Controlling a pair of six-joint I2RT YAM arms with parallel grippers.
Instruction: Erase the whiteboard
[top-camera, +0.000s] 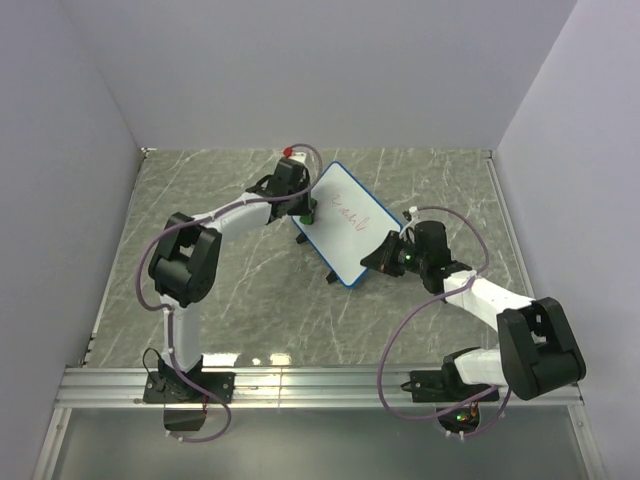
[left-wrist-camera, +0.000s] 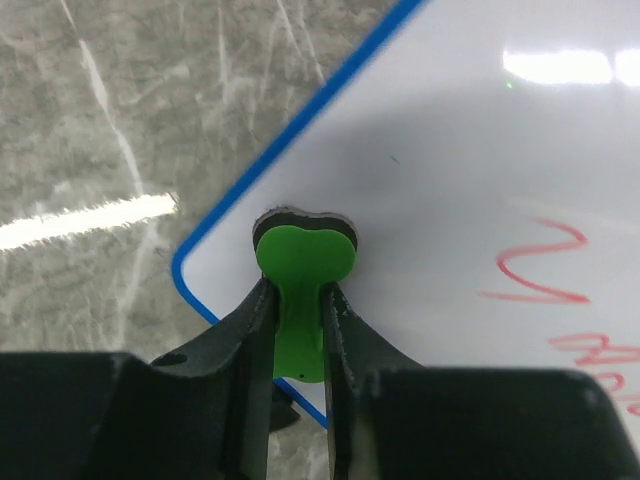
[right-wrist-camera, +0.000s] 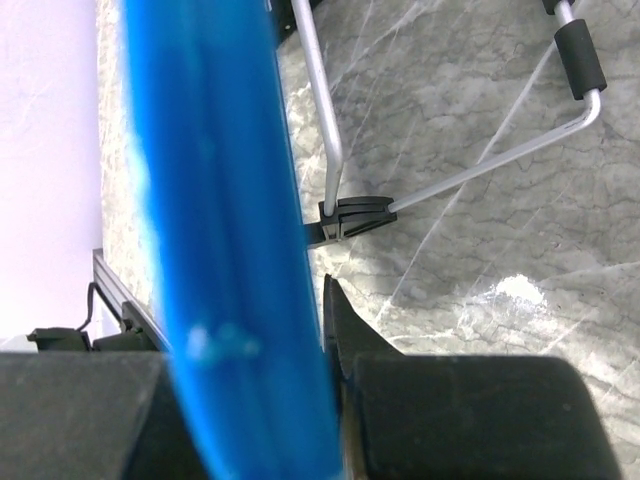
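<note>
Marble table (top-camera: 200, 190): whiteboard (top-camera: 345, 222) propped tilted mid-surface. right gripper (top-camera: 388, 255) pinches the board's near-right blue rim, likely bracing it. left gripper (top-camera: 302, 208) is clamped on green eraser (left-wrist-camera: 303, 262), pad on the board's left corner. red scribbles (left-wrist-camera: 535, 270) unwiped.

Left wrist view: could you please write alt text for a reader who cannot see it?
The left end effector is shut on a green eraser, whose dark pad meets the whiteboard near a rounded blue-rimmed corner. Red scribbles mark the board at right; grey marbled table lies beyond at left.
</note>
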